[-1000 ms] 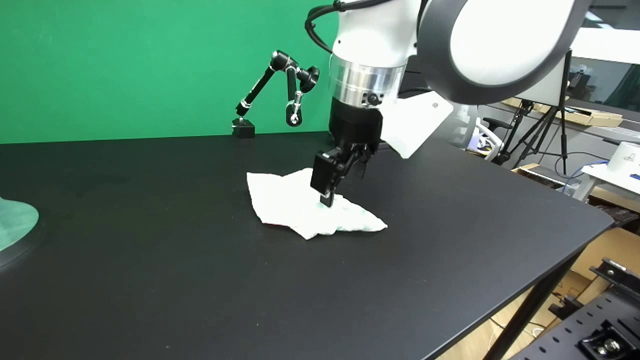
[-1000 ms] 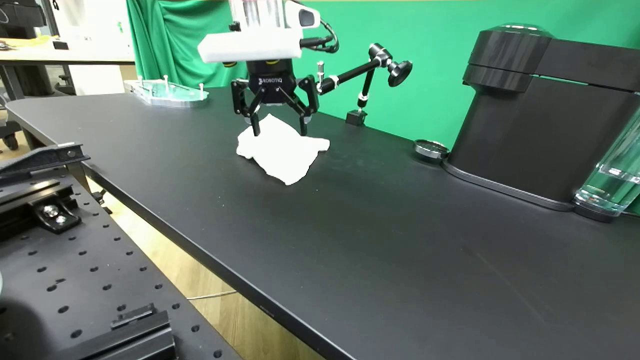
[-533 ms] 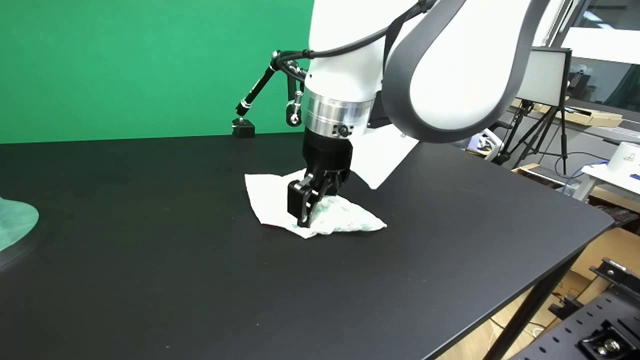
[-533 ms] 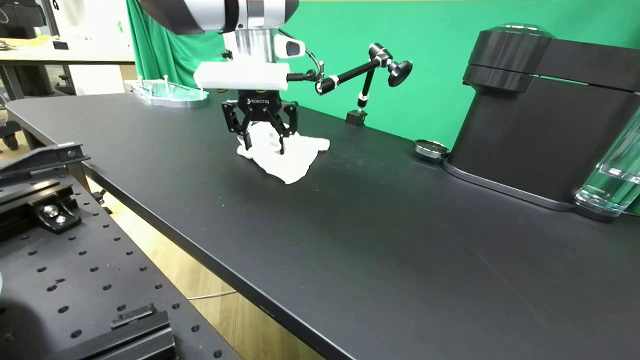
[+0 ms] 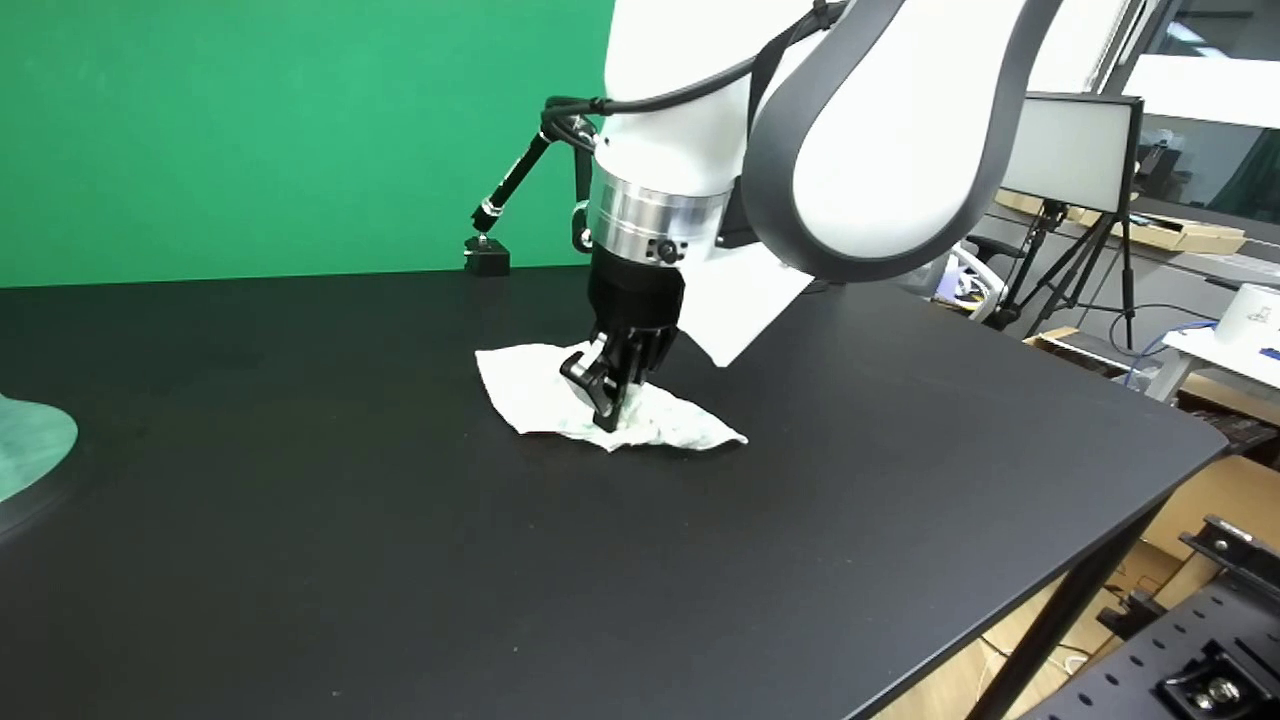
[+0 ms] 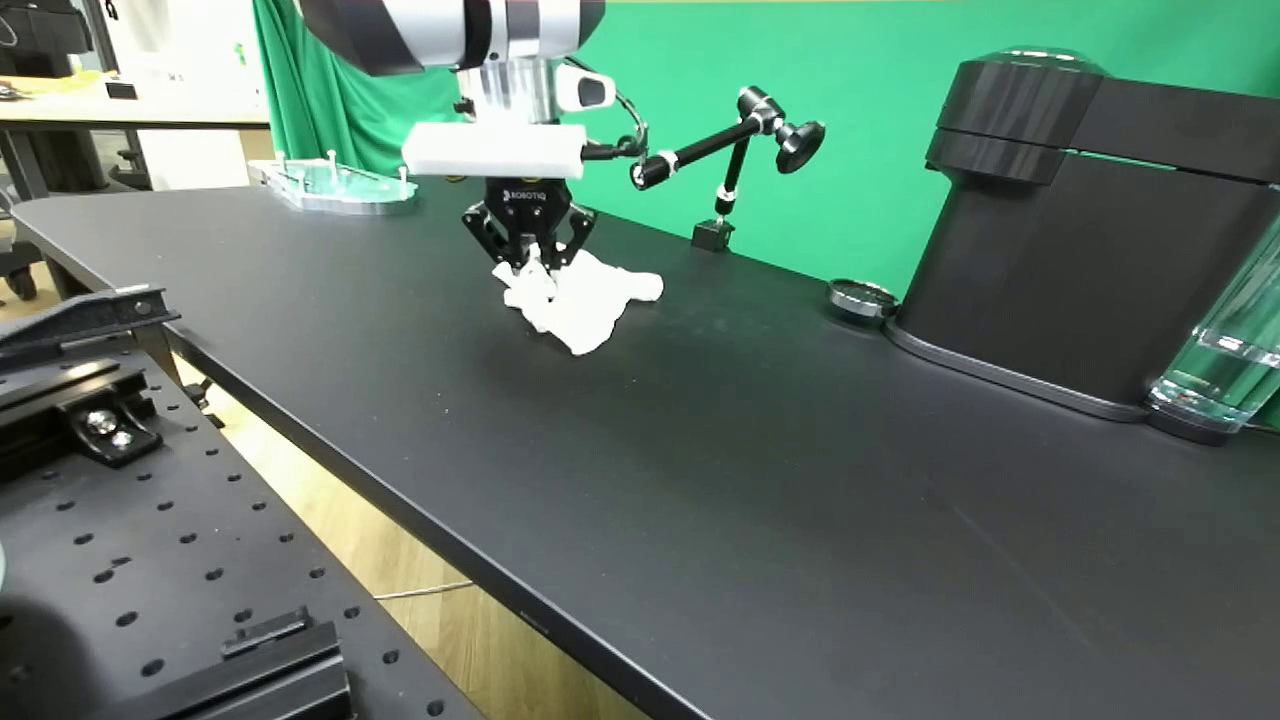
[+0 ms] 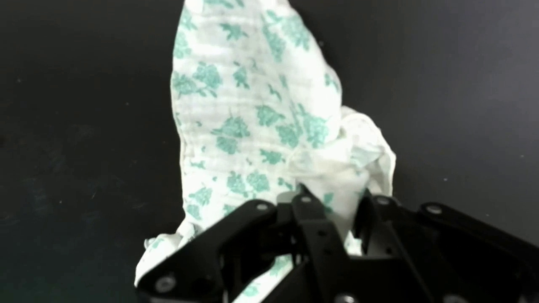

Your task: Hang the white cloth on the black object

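Observation:
The white cloth [image 5: 530,385] with green flower print lies crumpled on the dark table in both exterior views. My gripper [image 6: 540,265] points down at the cloth's near part, its jaws drawn in on a bunched fold that rises between them. In the wrist view, that fold of the cloth [image 7: 236,126] fills the space between the fingertips of the gripper [image 7: 333,195], while the rest spreads flat on the tabletop. The black object, a jointed stand [image 6: 705,150] on a small block, stands behind the cloth near the green backdrop. My arm's cable partly covers this stand [image 5: 515,178] in an exterior view.
A tall black machine [image 6: 1080,250] with a clear tank [image 6: 1225,350] stands along the backdrop, a small round metal dish [image 6: 862,298] beside it. A clear plate with pegs [image 6: 335,190] rests at the table's far end. The perforated metal bench [image 6: 200,560] lies beyond the table edge.
My gripper has come down onto the cloth, and its jaws have drawn together, bunching a fold between them. The cloth has crumpled and shifted slightly toward the backdrop.

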